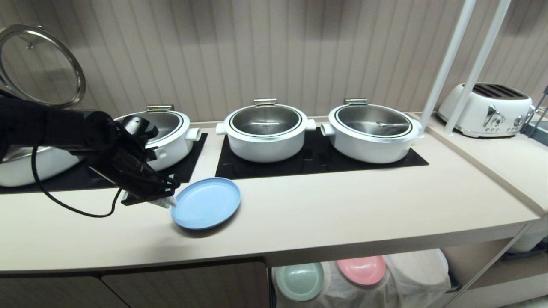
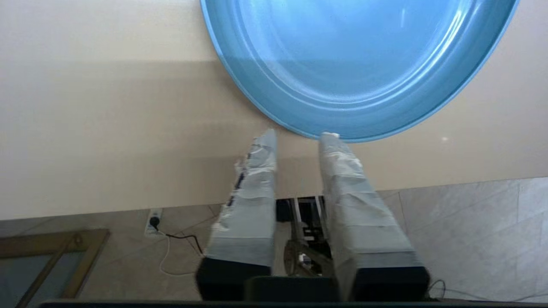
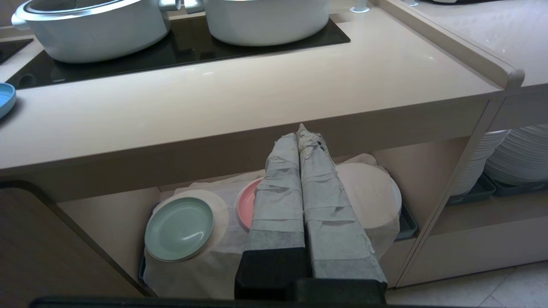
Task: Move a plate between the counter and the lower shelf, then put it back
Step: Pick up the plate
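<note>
The light blue plate (image 1: 206, 202) lies on the beige counter (image 1: 342, 205), in front of the black cooktop panels. My left gripper (image 1: 166, 201) is at the plate's left rim, low over the counter. In the left wrist view the left gripper (image 2: 298, 136) is open by a narrow gap with nothing between its fingers; one taped fingertip (image 2: 329, 139) meets the rim of the plate (image 2: 355, 64). My right gripper (image 3: 302, 130) is shut and empty, hanging in front of the lower shelf (image 3: 428, 171). Only the plate's edge (image 3: 5, 98) shows in the right wrist view.
Four white pots (image 1: 265, 128) stand on the cooktop panels (image 1: 317, 162), with a raised glass lid (image 1: 40, 64) at far left. A white toaster (image 1: 486, 109) and two white poles (image 1: 454, 64) are at right. A mint green plate (image 3: 179, 229) and a pink plate (image 3: 246, 205) lie on the shelf's white cloth (image 3: 205, 269).
</note>
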{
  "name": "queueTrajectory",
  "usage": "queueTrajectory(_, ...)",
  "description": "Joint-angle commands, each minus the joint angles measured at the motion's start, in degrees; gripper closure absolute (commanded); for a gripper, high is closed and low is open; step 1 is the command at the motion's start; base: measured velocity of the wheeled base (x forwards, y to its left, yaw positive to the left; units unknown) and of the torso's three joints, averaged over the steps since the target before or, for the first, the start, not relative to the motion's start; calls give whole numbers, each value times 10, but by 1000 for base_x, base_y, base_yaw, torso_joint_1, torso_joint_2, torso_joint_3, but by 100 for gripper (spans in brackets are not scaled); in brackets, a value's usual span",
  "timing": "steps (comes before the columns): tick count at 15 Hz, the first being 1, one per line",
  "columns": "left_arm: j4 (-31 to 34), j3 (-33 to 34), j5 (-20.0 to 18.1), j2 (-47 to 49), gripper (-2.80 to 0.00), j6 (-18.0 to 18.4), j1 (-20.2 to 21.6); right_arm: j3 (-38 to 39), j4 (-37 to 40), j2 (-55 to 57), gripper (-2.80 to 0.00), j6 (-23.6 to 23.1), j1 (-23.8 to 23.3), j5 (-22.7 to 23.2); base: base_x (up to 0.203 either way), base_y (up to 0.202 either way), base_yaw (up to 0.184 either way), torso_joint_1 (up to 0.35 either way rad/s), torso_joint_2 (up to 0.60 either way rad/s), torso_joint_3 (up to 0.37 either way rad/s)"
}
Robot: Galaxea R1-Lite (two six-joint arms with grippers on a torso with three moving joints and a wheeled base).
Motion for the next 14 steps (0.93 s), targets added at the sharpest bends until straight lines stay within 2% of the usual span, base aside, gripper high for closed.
queueTrajectory(1, 2, -4, 2, 13, -280, -1, 6, 0, 0, 0, 0, 1, 0, 0, 0, 0, 0, 0, 0, 0)
queueTrajectory(8, 1, -72, 5, 64, -280, 1, 22, 0, 0, 0, 0, 1, 0, 0, 0, 0, 0, 0, 0, 0)
queueTrajectory(11, 1, -87, 28, 88, -280, 37, 33, 0, 0, 0, 0, 1, 0, 0, 0, 0, 0, 0, 0, 0)
queueTrajectory(14, 0, -93, 30, 108, -280, 43, 34, 0, 0, 0, 0, 0, 0, 0, 0, 0, 0, 0, 0, 0)
